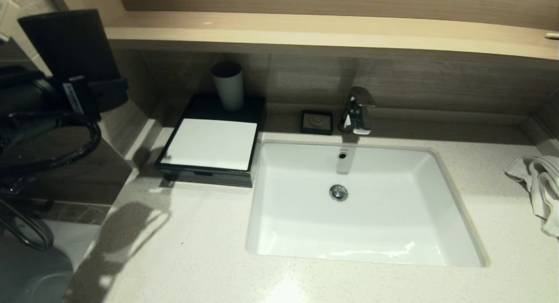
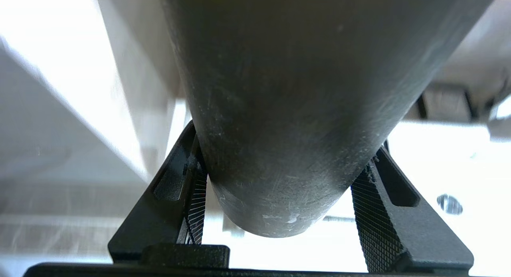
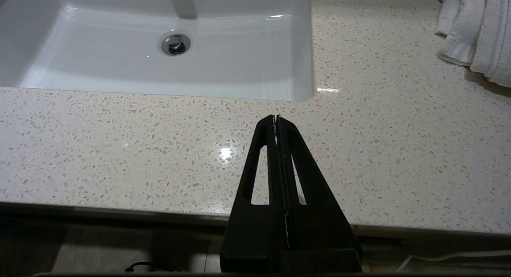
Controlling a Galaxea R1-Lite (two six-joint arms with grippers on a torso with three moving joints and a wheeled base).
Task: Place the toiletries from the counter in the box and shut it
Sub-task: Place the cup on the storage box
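Note:
A black box with a flat white top (image 1: 209,146) stands on the counter left of the sink. A grey cup (image 1: 228,84) stands on the dark back part of the box. My left gripper (image 1: 94,91) is raised at the far left, beyond the counter's left end, shut on a dark grey cylinder (image 1: 70,43). In the left wrist view the cylinder (image 2: 279,109) fills the space between the fingers of the left gripper (image 2: 285,141). My right gripper (image 3: 276,117) is shut and empty above the counter's front edge, below the sink's right corner. It is out of the head view.
The white sink (image 1: 454,215) takes up the middle of the speckled counter (image 1: 196,250), with a chrome tap (image 1: 358,111) behind it. A small black dish (image 1: 316,122) sits left of the tap. A white towel (image 1: 539,185) lies at the right edge. A wooden shelf (image 1: 305,32) overhangs the back.

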